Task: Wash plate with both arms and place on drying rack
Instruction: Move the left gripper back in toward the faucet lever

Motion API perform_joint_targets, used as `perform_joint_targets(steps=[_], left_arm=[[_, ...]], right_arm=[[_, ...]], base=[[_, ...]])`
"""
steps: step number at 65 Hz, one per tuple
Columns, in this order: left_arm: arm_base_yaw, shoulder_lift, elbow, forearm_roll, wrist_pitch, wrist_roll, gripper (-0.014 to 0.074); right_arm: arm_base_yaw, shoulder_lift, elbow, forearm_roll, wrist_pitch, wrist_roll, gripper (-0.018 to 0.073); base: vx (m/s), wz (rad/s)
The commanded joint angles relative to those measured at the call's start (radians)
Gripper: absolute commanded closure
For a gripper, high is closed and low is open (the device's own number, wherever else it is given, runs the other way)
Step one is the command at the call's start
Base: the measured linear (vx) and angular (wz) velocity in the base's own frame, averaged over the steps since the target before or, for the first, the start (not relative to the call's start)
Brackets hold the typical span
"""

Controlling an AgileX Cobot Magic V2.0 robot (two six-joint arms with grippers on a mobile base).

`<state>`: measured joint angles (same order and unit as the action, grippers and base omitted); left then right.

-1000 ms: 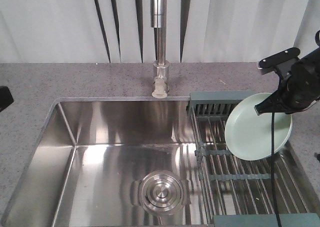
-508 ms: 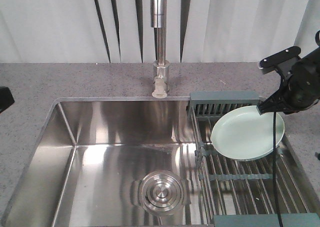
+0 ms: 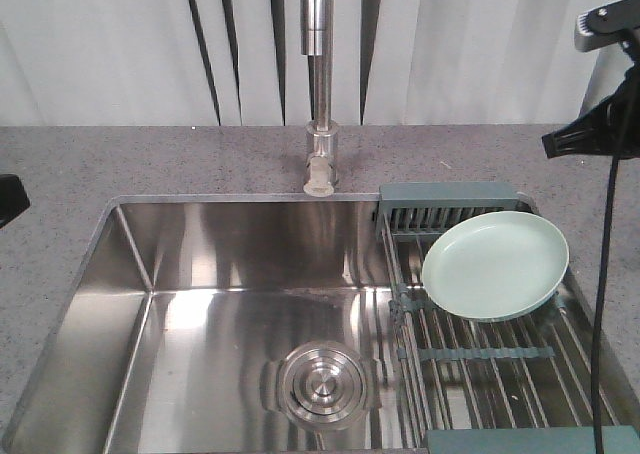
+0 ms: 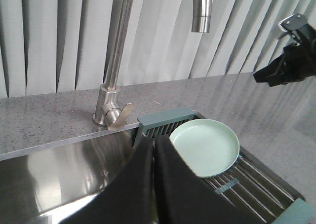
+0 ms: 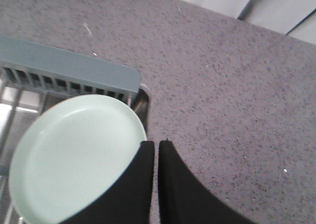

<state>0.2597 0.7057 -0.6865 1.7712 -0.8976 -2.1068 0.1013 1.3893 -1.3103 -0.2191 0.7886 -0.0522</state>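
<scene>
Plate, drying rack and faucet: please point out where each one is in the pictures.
plate (image 3: 495, 264), exterior front-facing view, centre of its face.
drying rack (image 3: 445, 193), exterior front-facing view, far grey-blue end bar.
faucet (image 4: 113, 61), left wrist-mounted view, steel neck above the base.

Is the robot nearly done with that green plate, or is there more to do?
Nearly done, it seems. The plate lies face up on the drying rack, touched by neither hand. The right hand hangs above the counter beside it, fingers together. Nothing obvious remains.

Front view — high, looking down over sink (image 3: 230, 304) and drying rack (image 3: 480, 354). Wrist views — lower, closer. All three share the plate (image 3: 495, 265) on the rack.
</scene>
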Motion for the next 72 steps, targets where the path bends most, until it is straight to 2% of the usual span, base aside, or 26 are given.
perform_joint_targets(steps=[1, 10, 15, 19, 28, 37, 43, 49, 56, 72], left_arm=[[0.001, -0.003, -0.024, 0.032, 0.015, -0.008, 0.0603], [0.001, 0.011, -0.024, 0.003, 0.016, -0.008, 0.0603], [0.001, 0.041, -0.024, -0.038, 0.018, -0.008, 0.0603], [0.001, 0.076, -0.026, -0.070, 0.021, -0.008, 0.0603], [0.001, 0.174, -0.027, -0.163, 0.029, -0.001, 0.0603], [0.001, 0.293, -0.035, -0.284, -0.009, 0.076, 0.0603], [0.000, 0.373, -0.089, -0.316, -0.066, 0.092, 0.0603], [-0.004, 0.453, -0.184, -0.317, -0.109, 0.086, 0.0603], [-0.050, 0.540, -0.298, -0.316, -0.091, 0.084, 0.0603], [-0.213, 0.770, -0.500, -0.315, -0.067, 0.011, 0.0603]], right_arm=[[-0.005, -0.103, -0.032, 0.111, -0.038, -0.091, 0.0570], [-0.005, -0.228, -0.030, 0.317, 0.016, -0.260, 0.0570], [-0.005, -0.297, -0.030, 0.388, 0.063, -0.311, 0.0570], [-0.005, -0.353, -0.030, 0.425, 0.090, -0.313, 0.0570], [-0.005, -0.463, -0.030, 0.441, 0.140, -0.313, 0.0569], [-0.005, -0.550, -0.030, 0.442, 0.212, -0.309, 0.0568], [-0.005, -0.588, -0.030, 0.442, 0.252, -0.309, 0.0567], [-0.005, -0.614, -0.030, 0.442, 0.283, -0.309, 0.0566], [-0.005, -0.637, -0.030, 0.440, 0.290, -0.309, 0.0566], [-0.005, -0.643, -0.030, 0.436, 0.312, -0.310, 0.0566]], base=[[0.00, 0.00], [0.00, 0.00], [0.00, 0.00], [0.00, 0.00], [0.00, 0.00], [0.00, 0.00], [0.00, 0.00], [0.00, 0.00], [0.00, 0.00], [0.00, 0.00]])
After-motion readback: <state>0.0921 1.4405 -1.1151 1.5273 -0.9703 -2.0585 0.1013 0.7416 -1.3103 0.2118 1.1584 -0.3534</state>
